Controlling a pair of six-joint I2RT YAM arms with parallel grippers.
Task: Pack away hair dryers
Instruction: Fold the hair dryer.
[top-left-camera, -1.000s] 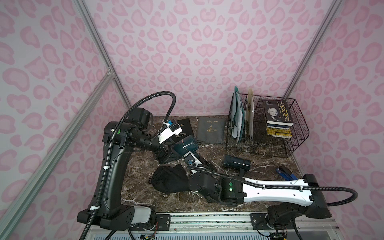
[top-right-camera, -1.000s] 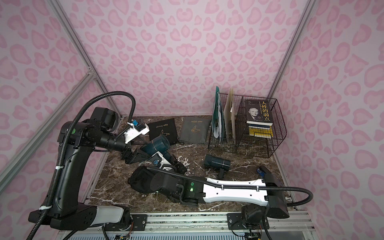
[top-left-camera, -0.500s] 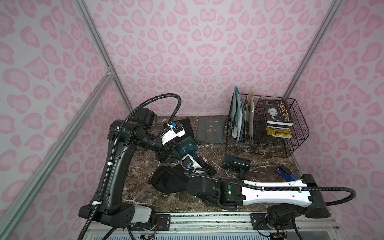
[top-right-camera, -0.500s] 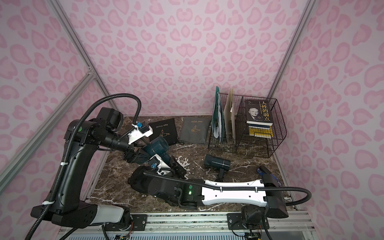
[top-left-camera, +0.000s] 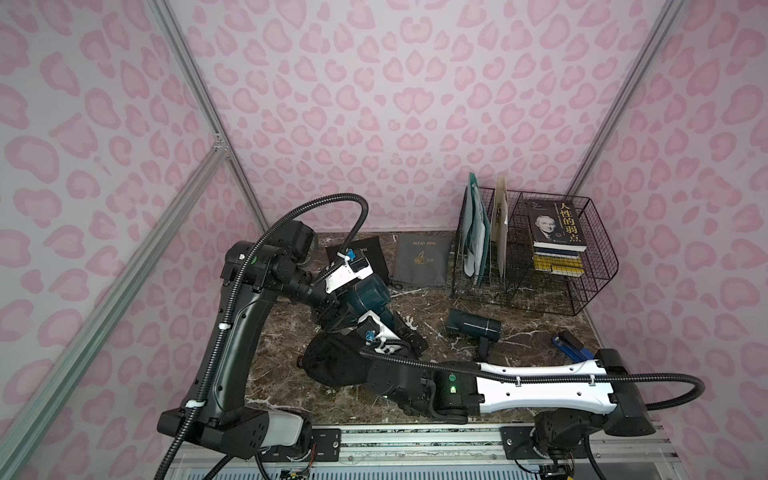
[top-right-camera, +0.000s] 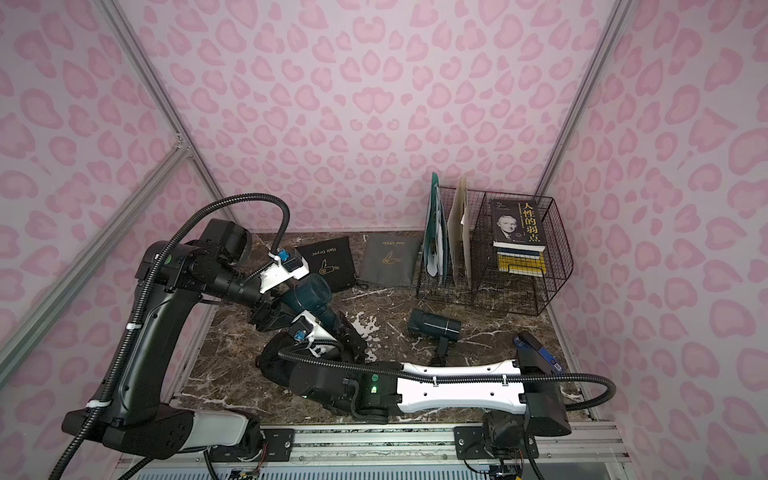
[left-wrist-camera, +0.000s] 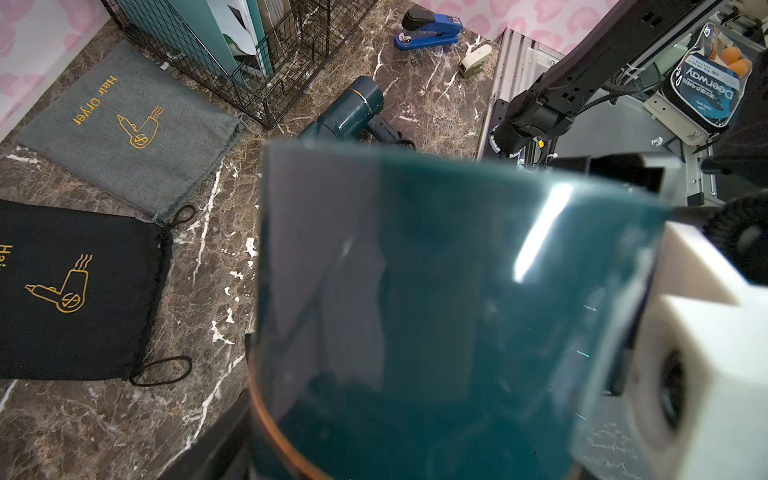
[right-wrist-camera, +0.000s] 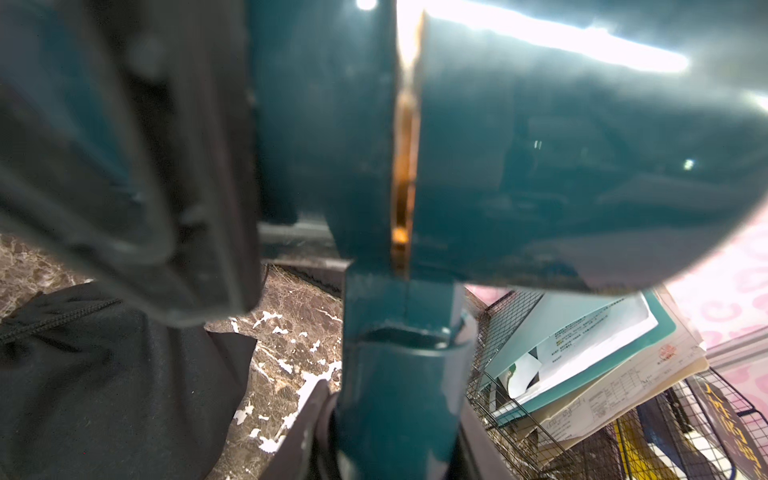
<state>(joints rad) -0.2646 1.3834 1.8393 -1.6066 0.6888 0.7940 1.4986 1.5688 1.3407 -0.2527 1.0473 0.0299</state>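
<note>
I judged the right gripper (right-wrist-camera: 390, 449) pinched the teal hair dryer (top-left-camera: 370, 295) by its handle for bagging. The left gripper (top-left-camera: 351, 309) straddled the barrel; I could not tell its grip.

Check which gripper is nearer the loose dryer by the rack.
Right: right gripper lies a gap from the loose dryer; left gripper sits farther, past the held dryer.

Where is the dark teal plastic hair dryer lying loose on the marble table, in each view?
Top view: loose teal hair dryer right of centre, in front of the black wire rack.
Top view: same place, right of centre.
Left wrist: on the marble by the rack's corner.
Right wrist: not in it; that shows the gripped teal dryer.
Shared landmark: that rack, in all four.
</note>
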